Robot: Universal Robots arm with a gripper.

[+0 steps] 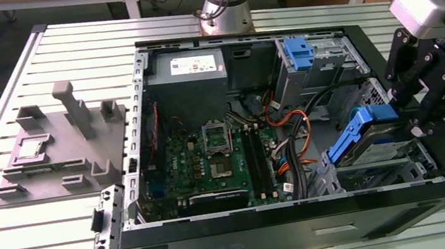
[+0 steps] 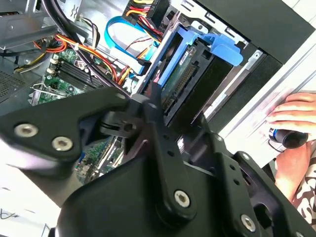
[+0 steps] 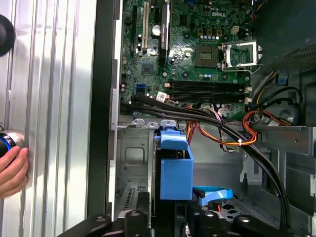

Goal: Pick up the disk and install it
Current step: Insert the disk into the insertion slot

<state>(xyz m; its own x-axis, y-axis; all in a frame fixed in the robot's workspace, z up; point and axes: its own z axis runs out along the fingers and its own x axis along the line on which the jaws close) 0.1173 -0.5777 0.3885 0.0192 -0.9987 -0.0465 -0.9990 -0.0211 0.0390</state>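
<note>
Grip first: the black 2-fingered gripper (image 1: 410,120) has its fingers closing on the flat rectangular silver-grey disk (image 1: 375,141) with blue plastic carrier rails. I judge that from the first wrist view, where the drive stands edge-on between the 2 black fingers with a gap still left.

The disk sits inside the open black tower computer case (image 1: 304,232), in the front corner at the exterior view's right, just above the silver metal drive cage (image 1: 394,170). It is not flat. Its long axis runs straight out from the fingers and slopes down, with the free blue end low and pointing toward the green motherboard (image 1: 210,164) and the gripper end high near the case wall. The cage mouth lies directly under the tilted drive, so the 2 are near but not seated, as far as I can tell.

1 person's hand (image 3: 11,173) rests on the ribbed metal table, well apart from the gripper.
</note>
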